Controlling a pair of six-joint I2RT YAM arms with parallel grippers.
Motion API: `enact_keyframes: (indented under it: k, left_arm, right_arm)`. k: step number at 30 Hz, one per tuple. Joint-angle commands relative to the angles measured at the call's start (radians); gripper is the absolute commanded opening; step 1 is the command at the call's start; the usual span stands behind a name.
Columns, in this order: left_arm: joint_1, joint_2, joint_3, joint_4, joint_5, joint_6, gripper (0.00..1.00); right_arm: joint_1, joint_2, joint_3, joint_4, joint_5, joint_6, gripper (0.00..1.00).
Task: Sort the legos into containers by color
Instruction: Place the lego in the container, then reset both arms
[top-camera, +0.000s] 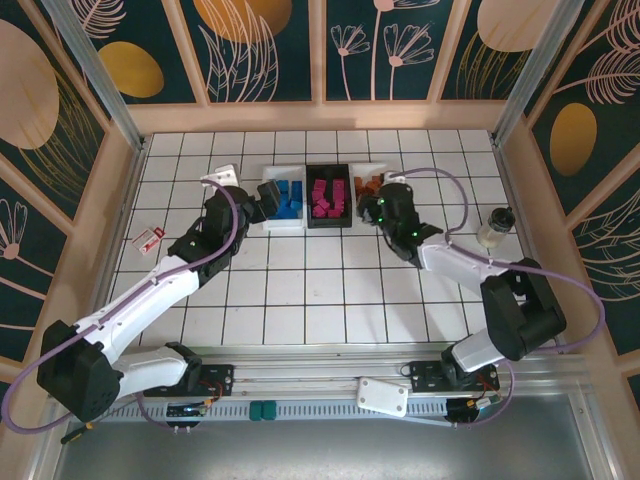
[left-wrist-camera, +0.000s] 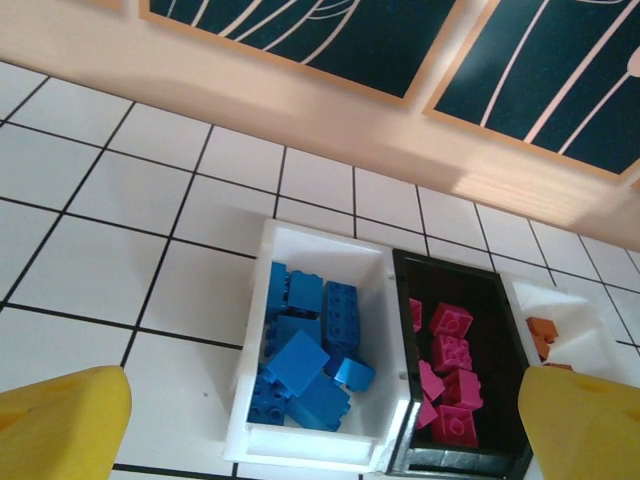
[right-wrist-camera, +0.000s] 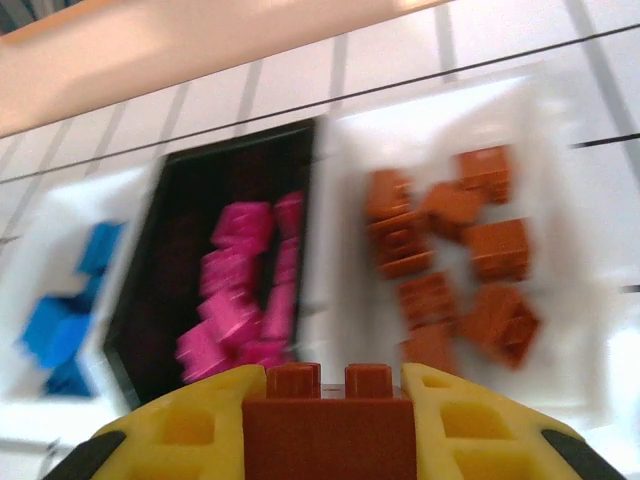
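Red-and-white card (top-camera: 148, 238) on tiled table (top-camera: 330, 290); floral walls (top-camera: 270, 40).

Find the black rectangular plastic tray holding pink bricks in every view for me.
Top external: black tray, back centre, middle of the row.
Left wrist: black tray, lower right.
Right wrist: black tray, left of centre, blurred.
Shared landmark: white plastic tray of blue bricks, immediately left of it.

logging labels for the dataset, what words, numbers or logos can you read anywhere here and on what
Nothing here is legible.
white-and-red card: has a red marking, too small to read.
orange-brown lego between the right fingers: no lettering to be seen, and the picture is blurred.
blue legos: no legible lettering on the studs.
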Motion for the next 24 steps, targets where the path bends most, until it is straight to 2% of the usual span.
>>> enact_keyframes:
  k: [1,5,6,7,8,9,11,12,16,20,24]
  left_arm:
    - [0.002,-0.027,-0.007,0.009,-0.05,-0.001,0.98]
    - [0.004,-0.049,-0.011,0.005,-0.054,-0.001,0.98]
    - [0.005,-0.058,-0.017,0.01,-0.067,0.002,0.99]
    - [0.005,-0.065,-0.024,0.017,-0.081,0.004,0.99]
    - [0.006,-0.075,-0.034,0.033,-0.092,0.012,0.99]
    - [0.009,-0.08,-0.044,0.041,-0.103,0.022,0.99]
    - [0.015,-0.083,-0.056,0.046,-0.138,0.041,0.99]
    - [0.016,-0.087,-0.071,0.067,-0.154,0.063,0.98]
    - [0.04,-0.117,-0.139,0.15,-0.177,0.104,0.99]
    - [0.079,-0.115,-0.24,0.317,-0.219,0.174,0.99]
    - [0.134,-0.027,-0.314,0.453,-0.274,0.244,0.99]
  right_arm:
    - [-0.073,0.084,0.064,-0.031,-0.03,-0.008,0.19]
    - [-0.128,0.207,0.191,-0.056,-0.081,-0.018,0.21]
    - [-0.137,0.239,0.231,-0.067,-0.095,-0.026,0.25]
    - [-0.144,0.264,0.265,-0.08,-0.114,-0.035,0.37]
    - [-0.15,0.297,0.305,-0.104,-0.127,-0.038,0.55]
    - [-0.15,0.314,0.337,-0.123,-0.124,-0.043,0.66]
    - [-0.151,0.311,0.358,-0.134,-0.122,-0.046,0.95]
    - [-0.148,0.288,0.345,-0.123,-0.127,-0.045,0.99]
    - [-0.139,0.119,0.217,-0.048,-0.105,-0.029,0.99]
    - [-0.117,-0.107,0.026,0.029,-0.007,-0.022,0.99]
    - [-0.116,-0.319,-0.185,0.122,0.114,-0.008,0.99]
